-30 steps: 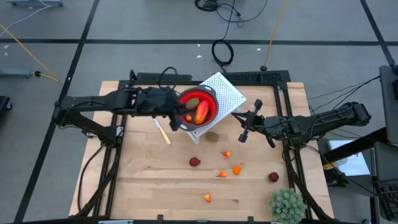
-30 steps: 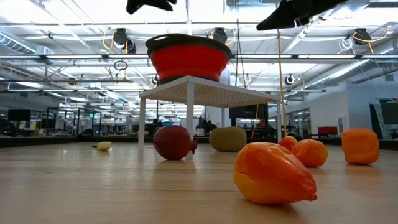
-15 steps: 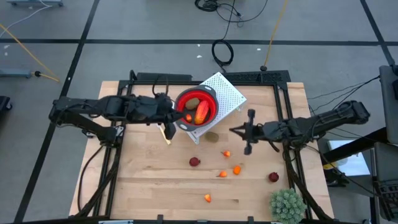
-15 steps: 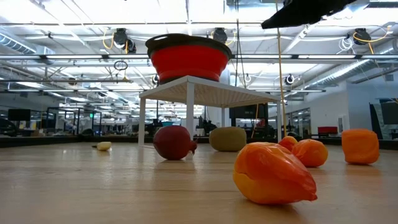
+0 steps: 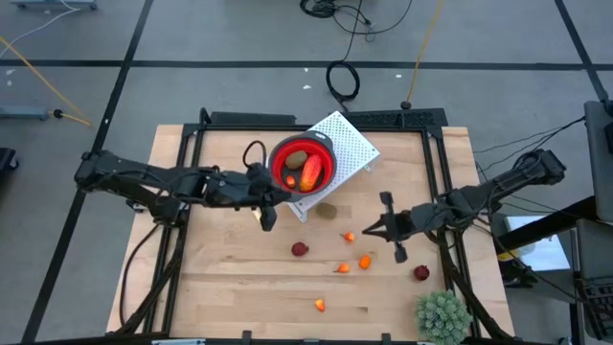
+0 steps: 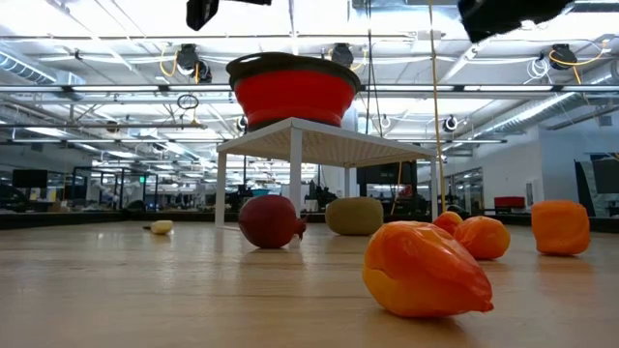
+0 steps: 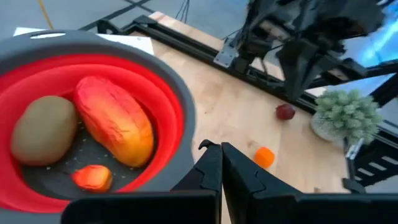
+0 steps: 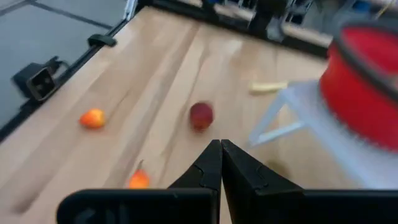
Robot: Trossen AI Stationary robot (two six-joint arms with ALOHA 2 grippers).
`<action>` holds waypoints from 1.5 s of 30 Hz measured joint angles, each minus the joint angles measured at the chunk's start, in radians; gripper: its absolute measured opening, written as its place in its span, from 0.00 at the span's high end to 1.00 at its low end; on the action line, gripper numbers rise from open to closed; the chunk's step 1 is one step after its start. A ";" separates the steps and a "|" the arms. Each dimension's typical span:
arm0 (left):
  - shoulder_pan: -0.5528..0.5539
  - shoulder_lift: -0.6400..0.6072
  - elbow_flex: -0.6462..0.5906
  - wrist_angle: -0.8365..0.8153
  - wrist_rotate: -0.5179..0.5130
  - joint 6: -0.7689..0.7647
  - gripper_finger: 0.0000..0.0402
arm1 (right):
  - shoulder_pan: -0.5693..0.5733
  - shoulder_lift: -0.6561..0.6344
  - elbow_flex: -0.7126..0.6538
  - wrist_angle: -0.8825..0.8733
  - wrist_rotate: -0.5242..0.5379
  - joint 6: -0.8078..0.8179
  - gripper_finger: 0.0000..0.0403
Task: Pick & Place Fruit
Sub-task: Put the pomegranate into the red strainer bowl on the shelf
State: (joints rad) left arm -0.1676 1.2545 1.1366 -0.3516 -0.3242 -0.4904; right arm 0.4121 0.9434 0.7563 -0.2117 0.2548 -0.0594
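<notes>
The red bowl [image 5: 304, 165] stands on a white perforated stand [image 5: 352, 144] and holds an olive-brown oval [image 7: 45, 129], a long orange-red fruit [image 7: 115, 121] and a small orange bit [image 7: 92, 177]. Loose fruit lies on the wooden table: an olive oval [image 5: 328, 209], two dark red balls [image 5: 300, 249] [image 5: 421, 273] and several orange bits [image 5: 365, 261]. My left gripper [image 5: 275, 195] is shut and holds nothing, just off the bowl's near-left rim [image 7: 180, 106]. My right gripper [image 5: 364, 230] is shut and holds nothing; it hangs above the table right of the fruit, pointing left.
A cream-handled knife [image 5: 253, 207] lies under my left gripper. A spiky green plant ball [image 5: 442, 316] stands at the near right corner. Dark frame rails [image 5: 436, 172] run along the table's sides. Bare wood lies toward the near left.
My left gripper has drawn back from over the bowl toward the table's near edge, sinking a little. My right gripper has swung toward the near edge and turned from pointing at the stand to pointing left over the loose fruit. No fruit has moved.
</notes>
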 joint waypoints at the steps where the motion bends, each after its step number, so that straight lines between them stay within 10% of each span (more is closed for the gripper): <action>1: -0.006 -0.002 -0.006 0.009 -0.003 0.002 0.99 | 0.010 -0.011 0.000 -0.035 -0.008 0.033 1.00; 22: -0.073 -0.157 -0.372 0.481 -0.062 0.076 1.00 | 0.134 -0.099 0.000 -0.607 -0.572 0.302 1.00; 45: -0.167 -0.432 -0.565 0.414 -0.151 0.142 0.99 | 0.277 0.022 0.000 -0.714 -0.517 0.098 0.82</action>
State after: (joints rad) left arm -0.3351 0.8223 0.5720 0.0621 -0.4752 -0.3481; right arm 0.6888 0.9656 0.7567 -0.9253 -0.2626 0.0388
